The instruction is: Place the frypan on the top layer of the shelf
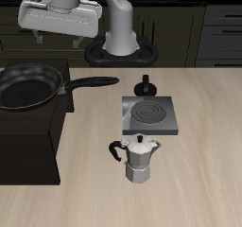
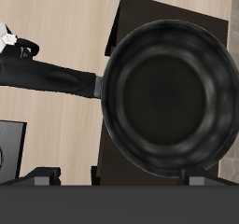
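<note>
The glossy black frypan lies flat on the top of the very dark shelf near the table's edge. Its long handle sticks out past the shelf over the table. My gripper hangs above the pan, apart from it. In the wrist view the frypan lies below, ahead of my spread fingertips, toward and past the right one, with the shelf top under it. The gripper is open and holds nothing.
A square grey burner plate with a spiral coil lies mid-table. A moka pot stands nearer the front edge. A small black knobbed stand is behind the burner. Dark cabinets line the back.
</note>
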{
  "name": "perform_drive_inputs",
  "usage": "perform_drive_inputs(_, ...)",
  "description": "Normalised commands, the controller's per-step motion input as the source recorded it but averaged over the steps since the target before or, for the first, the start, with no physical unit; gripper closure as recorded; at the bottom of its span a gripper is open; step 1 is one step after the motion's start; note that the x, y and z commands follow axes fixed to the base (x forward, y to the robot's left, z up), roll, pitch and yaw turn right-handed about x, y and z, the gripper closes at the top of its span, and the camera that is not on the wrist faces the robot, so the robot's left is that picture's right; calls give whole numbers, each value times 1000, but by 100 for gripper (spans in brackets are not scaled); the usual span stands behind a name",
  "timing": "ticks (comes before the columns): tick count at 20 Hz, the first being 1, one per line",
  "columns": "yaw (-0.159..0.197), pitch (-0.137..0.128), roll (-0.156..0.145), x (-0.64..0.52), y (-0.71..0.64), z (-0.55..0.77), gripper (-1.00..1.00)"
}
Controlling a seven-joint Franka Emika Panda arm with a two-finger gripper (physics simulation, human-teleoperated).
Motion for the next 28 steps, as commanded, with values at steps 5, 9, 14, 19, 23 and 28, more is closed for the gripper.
perform_drive_inputs(5, 14, 0, 26, 51, -21, -172, -100)
perform_drive_inputs(9, 11, -19, 2, 84, -73, -198, -100)
perform_drive_inputs(14, 46, -9, -3, 126, 39, -231, -100)
perform_drive_inputs(19, 49, 10, 11, 121, 137, -245, -100)
perform_drive_inputs(23, -7, 34, 11, 150, 57, -303, -100)
perform_drive_inputs(28, 4, 36, -4, 132, 3, -345, -100)
